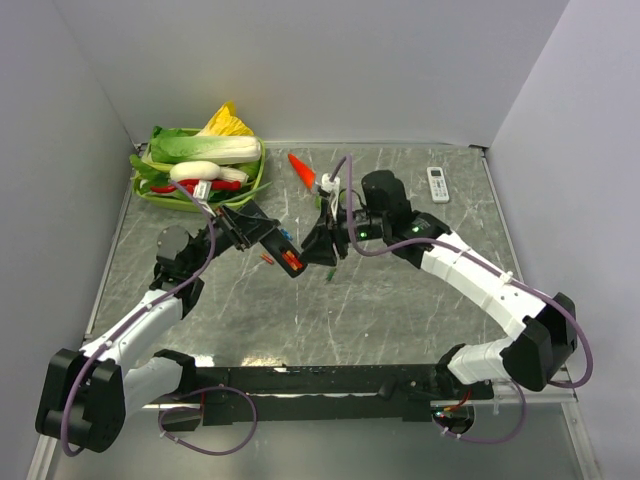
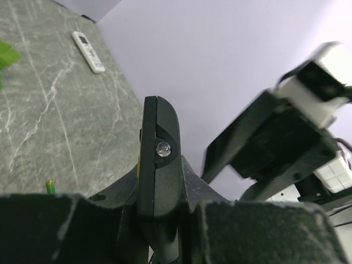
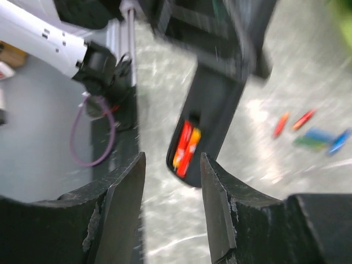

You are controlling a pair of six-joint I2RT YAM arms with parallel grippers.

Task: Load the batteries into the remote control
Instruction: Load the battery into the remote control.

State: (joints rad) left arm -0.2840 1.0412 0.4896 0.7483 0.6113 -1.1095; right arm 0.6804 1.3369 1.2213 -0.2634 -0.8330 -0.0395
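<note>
My left gripper (image 1: 258, 232) is shut on the slim black remote control (image 1: 282, 250) and holds it tilted above the table. A red and an orange battery (image 1: 291, 262) lie side by side in its open compartment, which also shows in the right wrist view (image 3: 186, 147). In the left wrist view the remote (image 2: 158, 148) stands edge-on between my fingers. My right gripper (image 1: 323, 246) is open and empty, just right of the remote's end; in its own view (image 3: 173, 181) the remote (image 3: 214, 104) hangs beyond the fingertips. Loose batteries lie on the table: red (image 3: 281, 124), (image 3: 303, 118), green (image 3: 308, 142) and blue (image 3: 339, 141).
A green tray (image 1: 150, 192) of vegetables stands at the back left. An orange carrot (image 1: 301, 169) lies at the back middle. A white remote (image 1: 437, 184) lies at the back right, also in the left wrist view (image 2: 88, 51). A green battery (image 2: 50, 186) lies near the remote.
</note>
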